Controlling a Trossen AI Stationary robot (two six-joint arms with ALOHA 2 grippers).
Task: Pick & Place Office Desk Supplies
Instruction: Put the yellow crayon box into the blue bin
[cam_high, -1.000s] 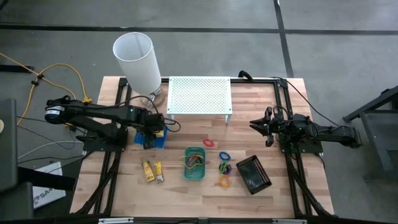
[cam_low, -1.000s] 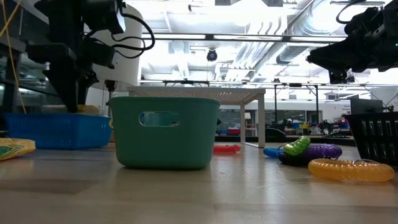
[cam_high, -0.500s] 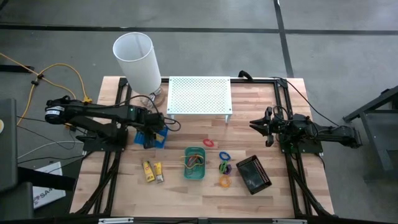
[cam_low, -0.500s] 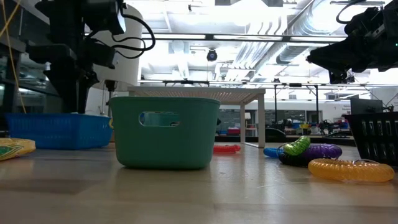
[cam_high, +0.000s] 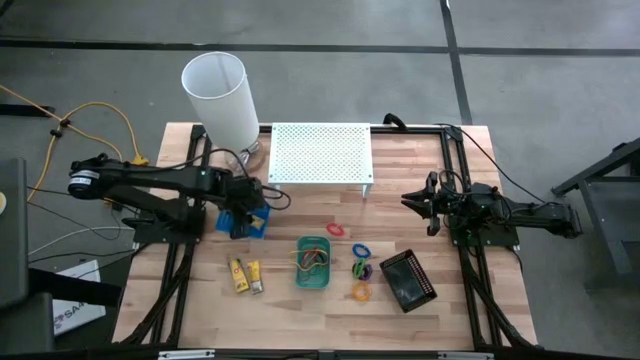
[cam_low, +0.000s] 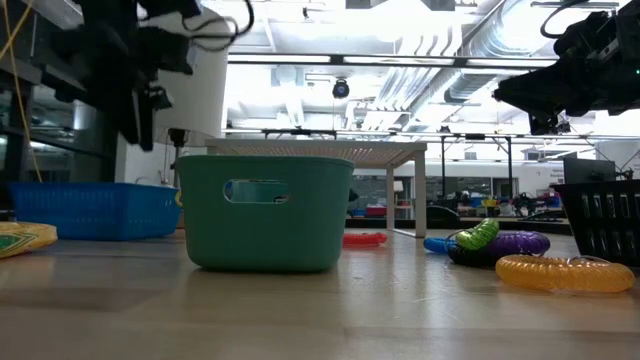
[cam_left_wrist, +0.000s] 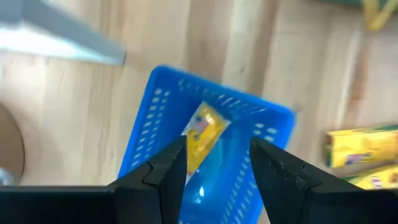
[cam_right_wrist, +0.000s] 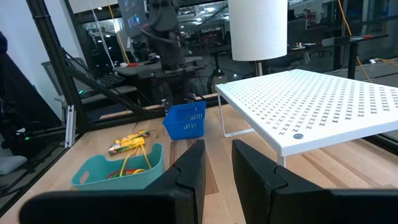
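My left gripper (cam_left_wrist: 217, 163) hangs open a little above the blue tray (cam_left_wrist: 255, 118), fingers pointing steeply down with nothing between them. A yellow-and-white block (cam_left_wrist: 202, 132) lies inside that tray. In the high view the left gripper (cam_high: 250, 203) is over the blue tray (cam_high: 243, 224). Two more yellow blocks (cam_high: 245, 274) lie on the table nearer the front. The green tray (cam_high: 313, 262) holds thin coloured pieces. Red (cam_high: 336, 229), blue (cam_high: 361, 250), purple (cam_high: 360, 268) and orange (cam_high: 360, 292) rings lie to its right. My right gripper (cam_high: 408, 200) waits level at the right, open.
A white perforated shelf (cam_high: 321, 152) stands at the back middle, and a white cylindrical lamp (cam_high: 220, 95) at the back left. A black tray (cam_high: 407, 280) sits tilted at the front right. Bare wood lies along the table's front edge.
My left gripper has risen straight up out of the blue tray; in the low view its fingers now hang clear above the tray's rim. The tray has stayed in place.
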